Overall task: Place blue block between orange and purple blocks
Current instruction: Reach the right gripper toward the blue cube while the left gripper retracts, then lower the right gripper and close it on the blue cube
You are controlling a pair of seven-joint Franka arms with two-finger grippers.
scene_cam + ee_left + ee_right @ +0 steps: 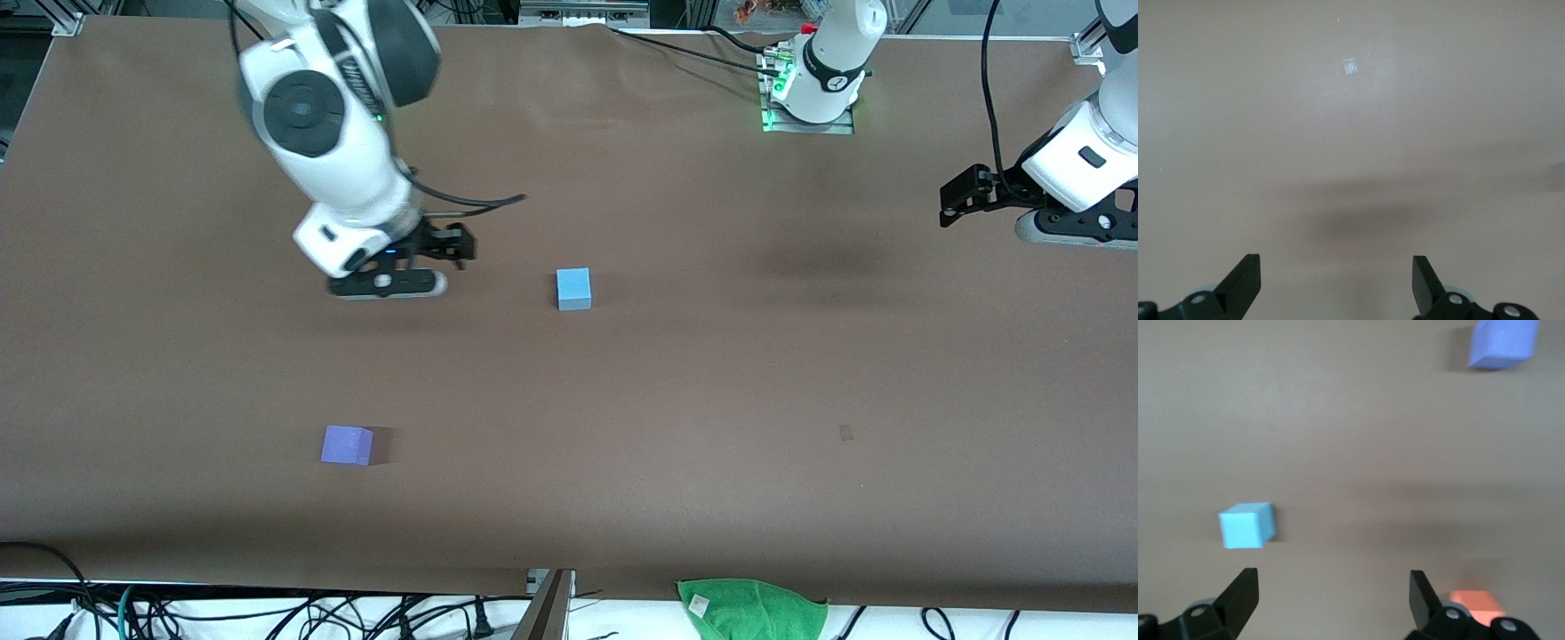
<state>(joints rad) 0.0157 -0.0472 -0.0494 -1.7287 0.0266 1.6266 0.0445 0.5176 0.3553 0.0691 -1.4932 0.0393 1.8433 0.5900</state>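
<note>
The light blue block [573, 289] sits near the middle of the table and also shows as the blue block [1247, 525] in the right wrist view. The purple block [347, 444] lies nearer the front camera, toward the right arm's end; the right wrist view shows this purple block [1503, 343] too. The orange block [1477, 605] appears only in the right wrist view, partly covered by a finger; the right arm hides it in the front view. My right gripper [387, 286] [1333, 600] hangs open and empty over the table beside the blue block. My left gripper [1067, 233] [1337, 283] waits open over bare table at the left arm's end.
A green cloth [751, 609] lies at the table edge nearest the front camera, with loose cables beside it. A small pale mark [1350, 67] is on the brown table surface [711, 373] under the left wrist camera.
</note>
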